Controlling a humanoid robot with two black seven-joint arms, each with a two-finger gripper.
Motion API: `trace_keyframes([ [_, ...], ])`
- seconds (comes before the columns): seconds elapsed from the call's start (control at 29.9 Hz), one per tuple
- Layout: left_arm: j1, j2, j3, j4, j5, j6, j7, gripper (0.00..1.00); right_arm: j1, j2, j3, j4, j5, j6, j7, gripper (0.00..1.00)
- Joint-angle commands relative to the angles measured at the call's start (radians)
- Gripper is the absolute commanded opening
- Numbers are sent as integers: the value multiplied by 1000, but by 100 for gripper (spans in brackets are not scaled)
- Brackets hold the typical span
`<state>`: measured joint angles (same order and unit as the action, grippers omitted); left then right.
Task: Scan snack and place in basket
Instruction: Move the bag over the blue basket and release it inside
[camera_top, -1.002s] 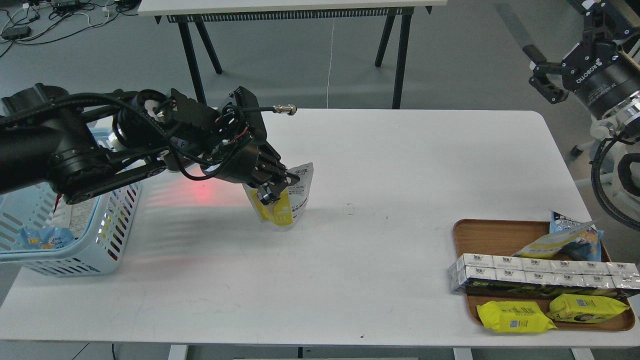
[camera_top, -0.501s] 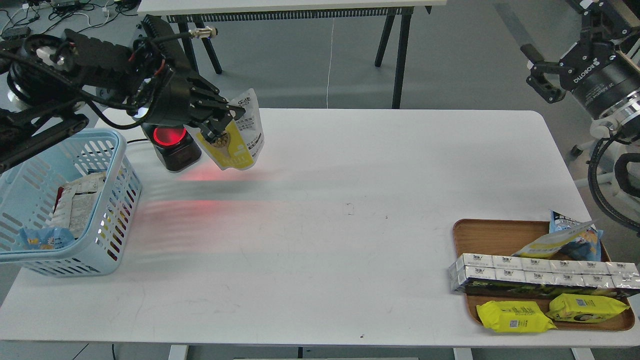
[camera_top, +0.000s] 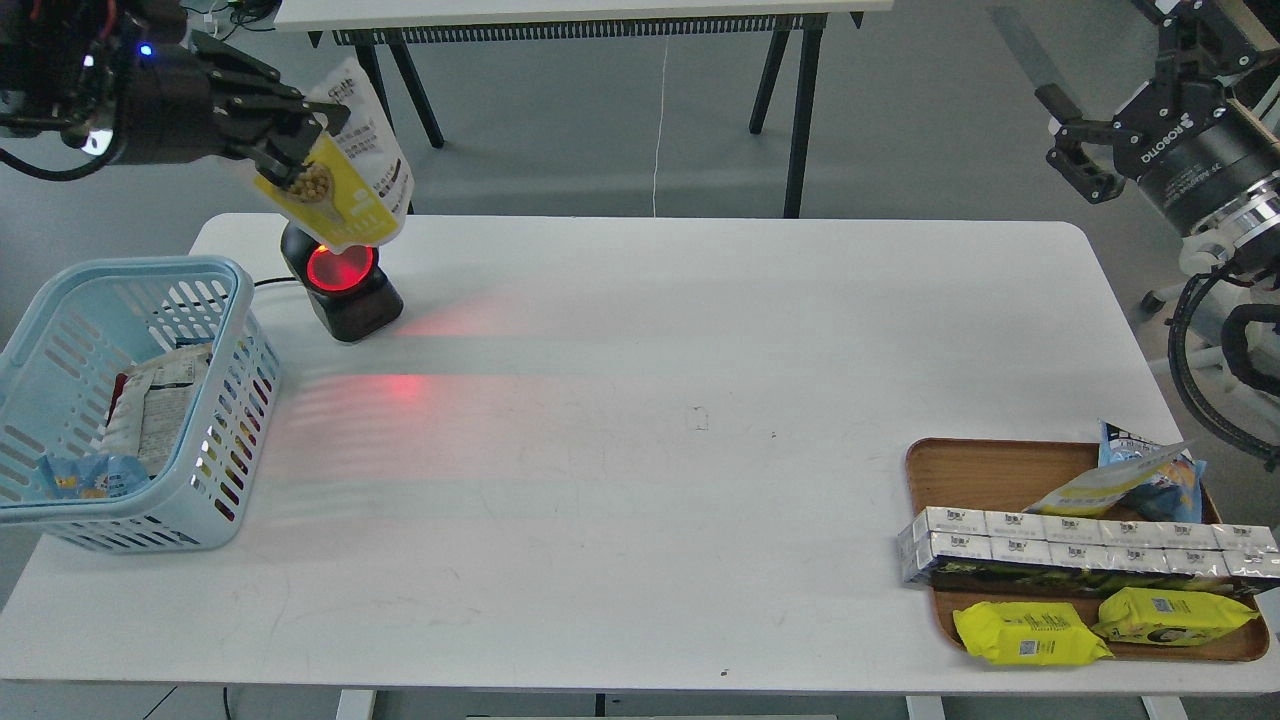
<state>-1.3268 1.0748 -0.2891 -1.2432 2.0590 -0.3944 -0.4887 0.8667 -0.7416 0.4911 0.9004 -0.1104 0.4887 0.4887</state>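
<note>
My left gripper (camera_top: 300, 135) is shut on the snack (camera_top: 350, 185), a yellow and white pouch with a picture of round nuts. It holds the pouch in the air at the far left, just above the black scanner (camera_top: 342, 283) with its red glowing window. The light blue basket (camera_top: 235, 300) stands on the table's left edge, below and left of the pouch, with a few packets inside. My right gripper (camera_top: 1075, 140) is open and empty, raised off the table's far right corner.
A brown wooden tray (camera_top: 985, 470) at the front right holds a row of silver cartons (camera_top: 1080, 545), two flat yellow packs (camera_top: 1030, 633) and a blue-and-yellow bag (camera_top: 1150, 475). Red scanner light falls on the white table (camera_top: 700, 400). A second table's legs stand behind.
My left gripper has lifted the snack from the table's middle and carried it up and to the far left, over the scanner. The right arm has barely moved.
</note>
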Motion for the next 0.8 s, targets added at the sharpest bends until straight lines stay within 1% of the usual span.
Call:
trace_keyframes([
  [0.0,0,97,-28,-28,-23,-12,0,1,0,10,0,0,0,0,0,97],
  [0.13,17,188,-18,-62,-40,-11,0,1,0,16,0,-1,0,0,0,97],
  [0.23,64,229,-18,-84,-78,-11,0,1,0,19,0,-1,0,0,0,97],
  [0.33,89,249,-8,-84,-91,-12,0,1,0,22,0,0,0,0,0,97],
  [0.5,106,289,67,-81,-94,-14,0,1,0,18,1,0,0,0,0,97],
  [0.77,107,289,185,-33,-96,-15,0,2,0,19,3,-1,0,0,0,97],
])
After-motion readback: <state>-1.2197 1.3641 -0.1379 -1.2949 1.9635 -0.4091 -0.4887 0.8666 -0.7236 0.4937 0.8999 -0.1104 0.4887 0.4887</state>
